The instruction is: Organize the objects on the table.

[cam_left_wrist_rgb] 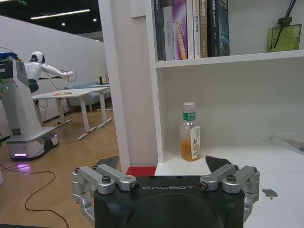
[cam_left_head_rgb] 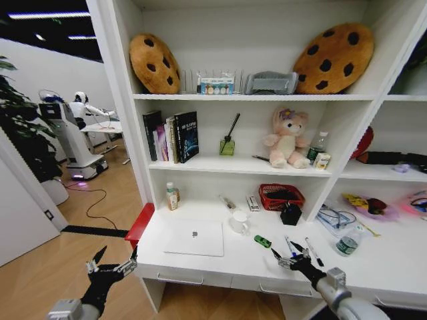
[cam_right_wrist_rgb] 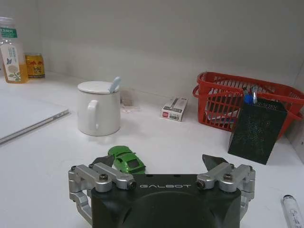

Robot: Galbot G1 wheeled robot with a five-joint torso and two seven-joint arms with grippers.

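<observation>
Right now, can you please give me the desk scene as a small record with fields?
surface: white desk below the shelves
laptop: silver, closed, lying flat
mug: white, lidded, just beyond the green toy car
pens: two, on the desk close beside the right gripper
bottle: white-capped, by the shelf wall
basket: red, behind the black mesh holder
left gripper: jaws open, off the desk's left end
right gripper: jaws open, over the desk's front edge
</observation>
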